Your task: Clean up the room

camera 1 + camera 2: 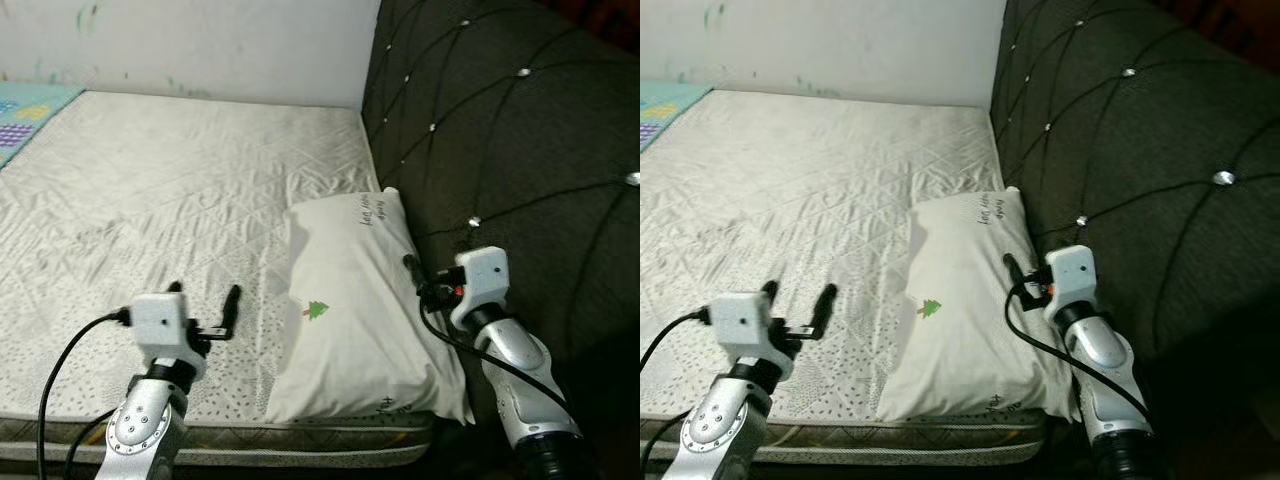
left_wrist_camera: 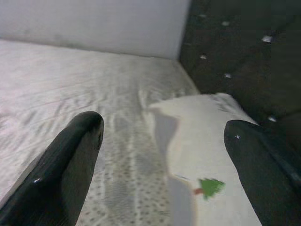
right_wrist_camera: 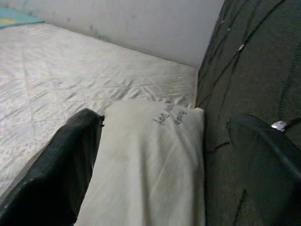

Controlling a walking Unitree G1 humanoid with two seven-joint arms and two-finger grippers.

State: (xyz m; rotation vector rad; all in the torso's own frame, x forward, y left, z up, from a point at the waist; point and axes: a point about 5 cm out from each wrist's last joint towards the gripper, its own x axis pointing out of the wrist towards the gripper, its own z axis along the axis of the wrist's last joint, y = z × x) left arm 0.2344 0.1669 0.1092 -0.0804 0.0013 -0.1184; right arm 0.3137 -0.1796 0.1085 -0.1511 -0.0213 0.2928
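A white pillow point(image 1: 350, 310) lies on a bare quilted mattress point(image 1: 150, 200), its long axis running from the mattress's near edge toward the far wall, one long side just beside the dark tufted headboard point(image 1: 500, 130). The pillow is a soft, plump rectangle of smooth fabric, printed with a small green tree point(image 1: 317, 310) near its middle and a line of script at its far end; its near end reaches the mattress's front edge at the headboard corner. The mattress cover is pale, stitched in diamonds and creased, with a dotted band along the near edge. The headboard is dark cloth, buttoned with shiny studs.

The left gripper point(image 1: 205, 308) hovers over the mattress near the front edge, beside the pillow's outer long side, its two black fingers spread wide and gripping nothing. The right gripper point(image 3: 160, 155) hangs at the pillow's headboard side, its fingers likewise spread wide and empty, one finger point(image 3: 61, 169) over the pillow, the other against the dark upholstery
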